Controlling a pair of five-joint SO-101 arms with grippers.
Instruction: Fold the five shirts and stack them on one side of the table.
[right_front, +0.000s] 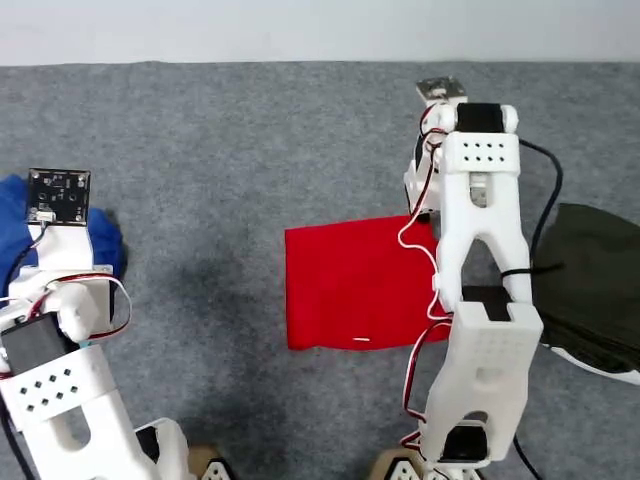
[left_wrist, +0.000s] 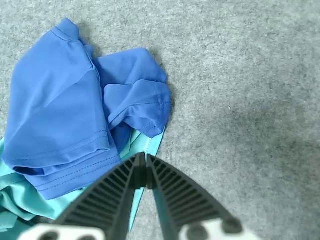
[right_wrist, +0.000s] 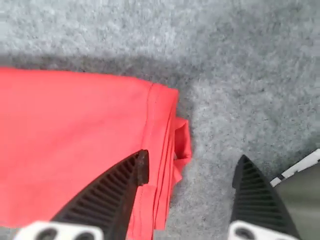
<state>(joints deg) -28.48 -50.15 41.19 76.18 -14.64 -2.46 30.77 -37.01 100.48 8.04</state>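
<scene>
**High view.** A grey carpeted table (right_front: 200, 140) carries three visible garments. A red shirt (right_front: 345, 285), folded into a neat rectangle, lies flat near the middle. The right arm (right_front: 482, 220) stands over the shirt's right edge and hides that side of it. A dark shirt (right_front: 590, 290) lies folded at the table's right edge, just beside the red one and partly behind the same arm. A blue shirt (right_front: 10, 215) shows at the far left edge, well apart from the red shirt, with the left arm (right_front: 55, 385) reaching over it.

**Left wrist view.** The left gripper (left_wrist: 145, 165) has its two ribbed fingers pressed together at the tips, with nothing between them. It hangs just beside the crumpled, unfolded blue shirt. A teal shirt (left_wrist: 149, 144) lies under the blue one. Its edge shows directly beyond the closed fingertips and again at the blue shirt's near side. Whether the tips touch the fabric cannot be told.

**Right wrist view.** The right gripper (right_wrist: 192, 167) has its jaws spread wide and holds nothing. One finger lies over the layered, folded edge of the red shirt. The other is over bare grey surface, near a corner of the dark shirt.
</scene>
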